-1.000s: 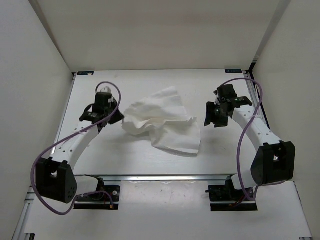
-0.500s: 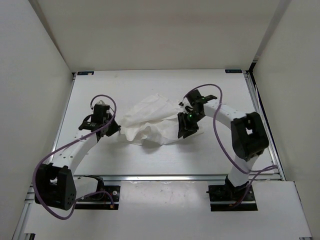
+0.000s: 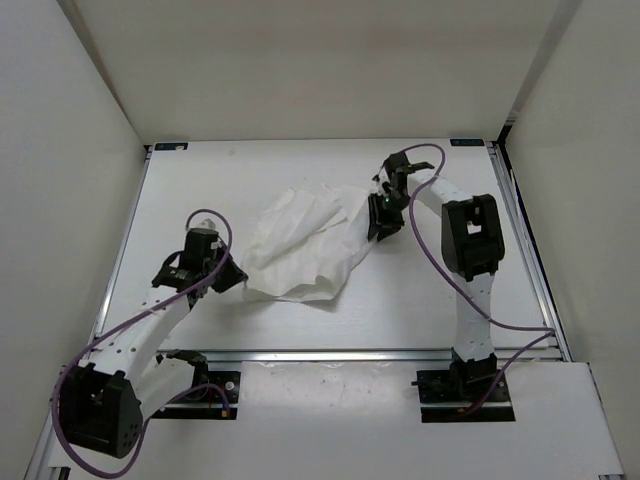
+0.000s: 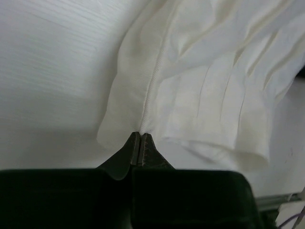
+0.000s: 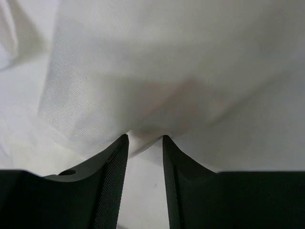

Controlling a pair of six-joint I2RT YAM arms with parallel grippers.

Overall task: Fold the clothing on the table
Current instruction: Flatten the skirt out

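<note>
The clothing (image 3: 305,240), a wrinkled white fabric piece, lies mid-table (image 3: 450,290), pulled out between both grippers. My left gripper (image 3: 236,284) is at its near-left corner. In the left wrist view that gripper (image 4: 139,136) is shut on the seam at the clothing's (image 4: 205,71) edge, and pleats run away from it. My right gripper (image 3: 377,228) is at the fabric's far-right end. In the right wrist view its jaws (image 5: 145,138) stand partly apart, with both tips bare in front of the clothing's edge.
White enclosure walls (image 3: 70,150) stand on the left, right and back. A silver rail (image 3: 330,354) runs along the near edge, with both arm bases in front of it. Purple cables (image 3: 430,260) loop beside each arm.
My right gripper swung in from the right, closed onto the clothing's right side and carried it toward the back. My left gripper drew its corner nearer. The fabric now stretches diagonally.
</note>
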